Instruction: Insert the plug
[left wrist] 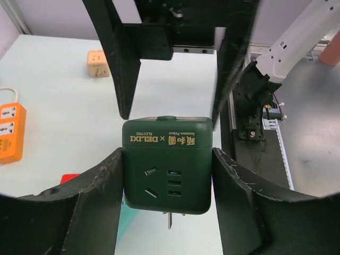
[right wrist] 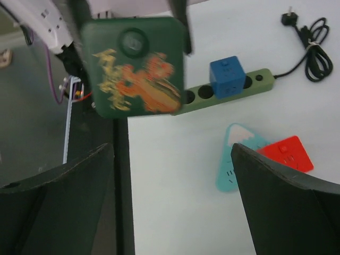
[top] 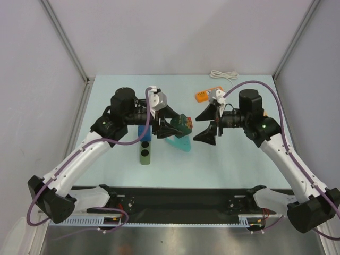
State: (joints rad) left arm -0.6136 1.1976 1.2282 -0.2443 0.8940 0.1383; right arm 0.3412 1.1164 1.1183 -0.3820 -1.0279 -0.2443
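Nearest me, the green power strip (top: 144, 153) lies lengthwise on the table, a blue cube (top: 143, 133) seated on it; a teal triangular socket (top: 178, 142) lies just right of it, a red cube (right wrist: 284, 154) touching that.

Above these, the left gripper (left wrist: 167, 154) is clamped on a green cube adapter (right wrist: 135, 66); the right gripper (right wrist: 171, 151) faces it from close by, fingers spread wide with nothing between them.

The plug (right wrist: 289, 18) lies on the table past the green strip's far end, on the left, beside its looped black cord (right wrist: 313, 50); neither gripper touches it, and the left arm hides it from the top camera.

Farthest are the orange power strip (top: 204, 96) and its white cord (top: 223, 74).

Risks, as I judge them:
- the arm nearest the plug is occupied;
- the grippers may collide;
- the small plug may twist in a pinch;
- its cord may drag the strip.
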